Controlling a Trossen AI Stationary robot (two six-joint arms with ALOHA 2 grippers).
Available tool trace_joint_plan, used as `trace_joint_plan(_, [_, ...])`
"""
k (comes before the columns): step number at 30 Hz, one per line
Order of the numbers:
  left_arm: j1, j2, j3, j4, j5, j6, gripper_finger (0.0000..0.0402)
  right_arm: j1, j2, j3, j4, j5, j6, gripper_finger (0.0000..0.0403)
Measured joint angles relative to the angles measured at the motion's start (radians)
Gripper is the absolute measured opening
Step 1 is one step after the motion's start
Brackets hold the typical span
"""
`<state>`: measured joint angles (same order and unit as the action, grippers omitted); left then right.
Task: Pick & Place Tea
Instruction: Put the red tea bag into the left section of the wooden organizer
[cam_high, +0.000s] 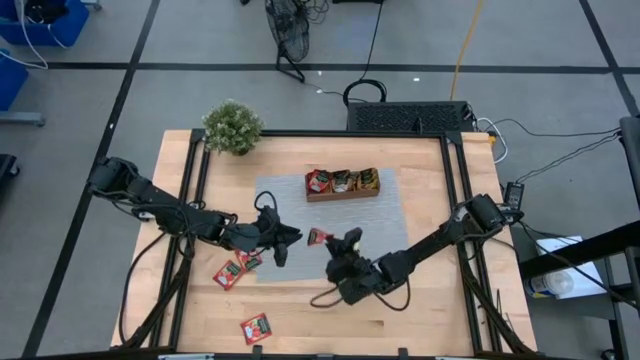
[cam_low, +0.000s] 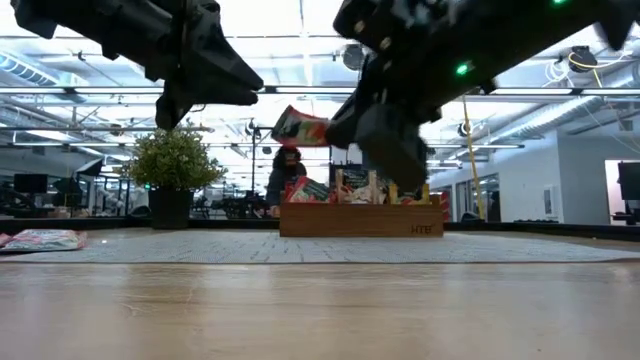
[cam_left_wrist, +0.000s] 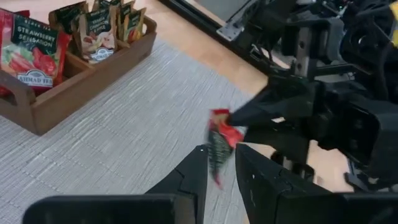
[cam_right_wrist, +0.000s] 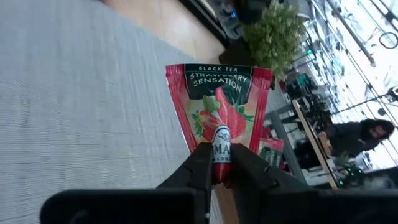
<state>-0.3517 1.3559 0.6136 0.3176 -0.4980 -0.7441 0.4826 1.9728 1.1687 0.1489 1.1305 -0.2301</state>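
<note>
My right gripper (cam_high: 333, 240) is shut on a red tea packet (cam_high: 318, 236) printed "Strawberry Sensation" (cam_right_wrist: 217, 99), above the grey mat (cam_high: 385, 215) near its middle. Just left of it is my left gripper (cam_high: 288, 242). Its fingers (cam_left_wrist: 196, 171) stand a little open with nothing between them, pointing at the packet (cam_left_wrist: 219, 140) without touching it. The brown wooden tray (cam_high: 343, 183) stands on the far part of the mat with several packets upright in it. Three red packets (cam_high: 228, 273) (cam_high: 248, 260) (cam_high: 255, 328) lie flat at the near left. My right gripper pinches the packet's edge opposite the "Black Tea" heading (cam_right_wrist: 219, 144) between its two fingers, at that edge's middle. The fingers come roughly level from the table's right. The packet (cam_low: 300, 127) sticks out past the fingertips, tilted and lifted clear of the mat.
A potted plant (cam_high: 233, 127) stands at the table's far left corner. Black rails (cam_high: 455, 210) run along the table's sides. Bare wood lies in front of the mat, at the near right. A person (cam_right_wrist: 367, 134) shows in the room beyond.
</note>
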Motion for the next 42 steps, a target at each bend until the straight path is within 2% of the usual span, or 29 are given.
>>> trace_joint_plan(7, [0.020,0.009,0.000,0.005,-0.001,-0.045,0.0089,-0.065,0.001,0.000,0.012,-0.005,-0.015,0.0023])
trace_joint_plan(11, [0.043,0.045,0.000,0.000,0.000,-0.061,0.0089,-0.077,0.000,0.001,0.089,-0.010,-0.049,0.0031])
trace_joint_plan(15, [0.082,0.081,0.000,-0.002,0.000,-0.080,0.0089,-0.077,0.000,0.001,0.141,-0.035,-0.095,0.0022])
trace_joint_plan(21, [0.094,0.079,0.000,0.042,0.009,-0.041,0.0088,-0.078,0.000,0.001,0.165,-0.034,-0.110,0.0027])
trace_joint_plan(25, [0.091,0.079,0.000,0.093,0.057,-0.014,0.0088,-0.077,-0.001,0.001,0.169,-0.035,-0.107,0.0031])
trace_joint_plan(29, [0.095,0.079,0.000,0.090,0.069,-0.017,0.0088,-0.077,-0.001,0.001,0.176,-0.037,-0.112,0.0021])
trace_joint_plan(34, [0.101,0.079,0.000,0.092,0.081,0.031,0.0087,-0.077,-0.001,0.001,0.180,-0.038,-0.111,0.0029])
trace_joint_plan(36, [0.104,0.079,0.000,0.092,0.088,0.054,0.0075,-0.077,-0.001,0.001,0.179,-0.045,-0.107,0.0035])
trace_joint_plan(40, [0.103,0.072,0.000,0.086,0.089,0.158,0.0013,-0.076,-0.001,0.001,0.168,-0.102,-0.083,0.0038])
trace_joint_plan(42, [0.103,0.058,0.000,0.083,0.091,0.217,0.0012,-0.071,-0.003,0.003,0.146,-0.126,-0.050,0.0040])
